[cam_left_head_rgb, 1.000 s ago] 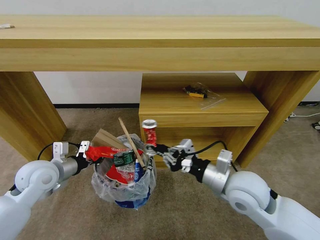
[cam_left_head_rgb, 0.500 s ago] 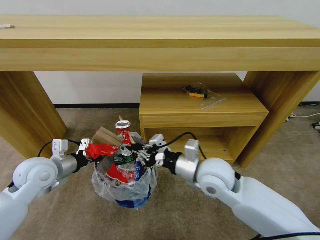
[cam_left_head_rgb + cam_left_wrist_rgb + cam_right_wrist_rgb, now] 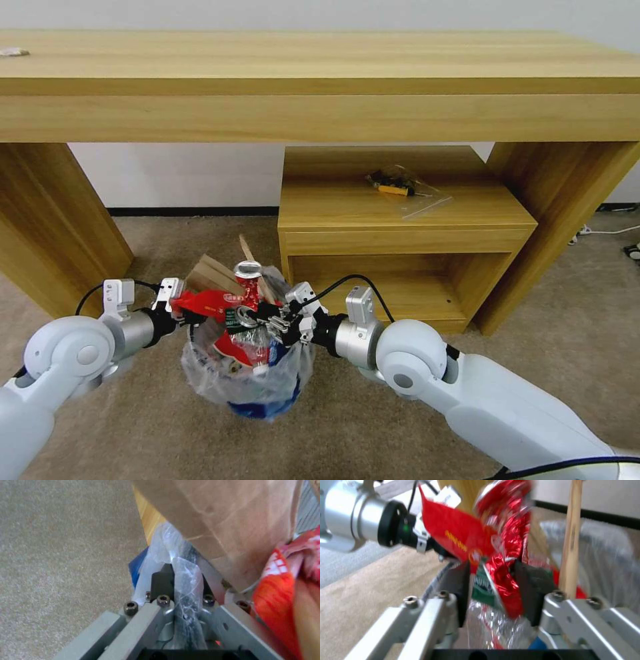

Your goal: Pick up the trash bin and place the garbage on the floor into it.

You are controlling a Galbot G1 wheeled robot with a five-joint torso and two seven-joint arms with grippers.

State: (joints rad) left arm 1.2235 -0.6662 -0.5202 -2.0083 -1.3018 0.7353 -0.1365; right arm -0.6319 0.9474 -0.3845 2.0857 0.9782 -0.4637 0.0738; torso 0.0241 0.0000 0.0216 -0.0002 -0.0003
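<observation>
While your left gripper point(image 3: 179, 308) pinches the bag-lined rim of the trash bin point(image 3: 257, 393), the bin hangs over the beige floor point(image 3: 347, 413) in front of the low wooden cabinet point(image 3: 393, 227), under the long wooden table point(image 3: 320, 73). In the left wrist view you see the jaws pressed together on a fold of the crinkly plastic bag point(image 3: 185, 580), with the cardboard point(image 3: 230, 522) leaning just beside them and a red wrapper point(image 3: 280, 592) against the finger on that side.

Your right gripper point(image 3: 261, 316) reaches over the bin's mouth with the red can point(image 3: 248, 283) between its fingers point(image 3: 528, 585). The can is crushed and stands roughly upright above the heap. The right wrist view shows the dark pads on either side of the can's red body, and the jaws are opening to release it.

Note how crowded the opening is: the stick point(image 3: 570, 537) stands tilted right beside the can, the cardboard point(image 3: 212, 275) sticks up at the far left of the rim, the red wrapper point(image 3: 210, 303) drapes across towards the left gripper, and a small bottle with a green label point(image 3: 483, 585) lies directly under the can.

A black-yellow item in a clear bag point(image 3: 397, 185) lies on top of the cabinet, well apart from the bin.
</observation>
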